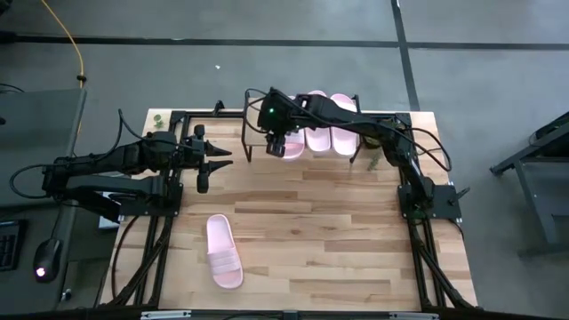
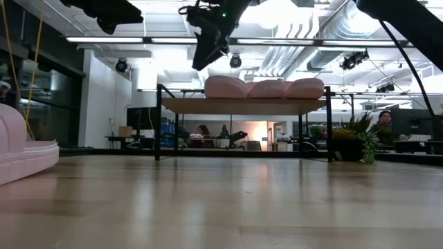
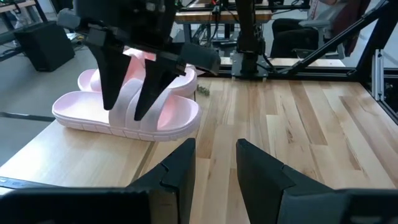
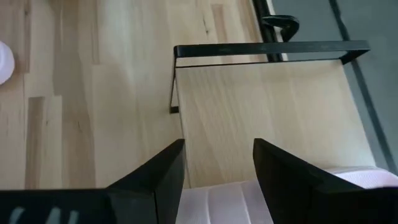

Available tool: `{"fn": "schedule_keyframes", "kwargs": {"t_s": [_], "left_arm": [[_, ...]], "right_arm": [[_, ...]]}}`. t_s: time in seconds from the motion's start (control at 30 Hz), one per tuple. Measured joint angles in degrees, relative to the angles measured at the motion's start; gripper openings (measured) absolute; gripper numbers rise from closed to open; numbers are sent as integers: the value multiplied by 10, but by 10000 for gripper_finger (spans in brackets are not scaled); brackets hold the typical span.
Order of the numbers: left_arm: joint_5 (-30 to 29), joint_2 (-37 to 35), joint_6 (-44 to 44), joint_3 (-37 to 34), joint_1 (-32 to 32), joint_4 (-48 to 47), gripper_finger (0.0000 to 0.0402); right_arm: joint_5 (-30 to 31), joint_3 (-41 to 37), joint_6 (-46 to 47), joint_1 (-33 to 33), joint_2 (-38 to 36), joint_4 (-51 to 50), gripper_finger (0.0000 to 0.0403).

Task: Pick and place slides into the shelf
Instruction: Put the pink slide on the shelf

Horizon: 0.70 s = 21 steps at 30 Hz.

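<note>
Jaws of the right gripper (image 1: 277,147) stand parted and empty above the low shelf (image 1: 258,127) with its light wood plank top and thin black metal legs; jaws of the left gripper (image 1: 216,163) are likewise parted and empty, parked over the light wooden tabletop (image 1: 338,231) near its left edge.

High view: three pale pink ribbed-strap slides (image 1: 318,132) lie side by side on the shelf, the leftmost partly hidden under the right gripper. A fourth slide (image 1: 222,252) lies alone on the tabletop, well apart from the shelf.

Low view: three pink slides show in a row on the shelf plank, right gripper (image 2: 208,48) hanging above the plank's left part. The fourth slide (image 2: 21,149) is cut off at the picture's edge.

Left wrist view: own fingers (image 3: 177,171) apart, nothing between. Right gripper's fingers (image 3: 112,78) cover part of the nearest slide (image 3: 130,115).

Right wrist view: fingers (image 4: 165,171) apart over bare shelf plank (image 4: 267,106); a pink slide (image 4: 224,202) is cut off behind them.
</note>
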Motion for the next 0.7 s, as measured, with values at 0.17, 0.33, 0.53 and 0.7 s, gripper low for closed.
{"fn": "schedule_keyframes", "kwargs": {"t_s": [0.17, 0.33, 0.53, 0.7], "left_arm": [[0, 0, 0, 0, 0, 0, 101], [0, 0, 0, 0, 0, 0, 101], [0, 0, 0, 0, 0, 0, 101], [0, 0, 1, 0, 0, 0, 101]], "right_arm": [[-28, 0, -4, -13, 8, 0, 181], [-35, 0, -8, -14, 11, -7, 181], [-35, 0, 3, -21, 15, -51, 181], [-16, 0, 5, -23, 16, -73, 181]]}}
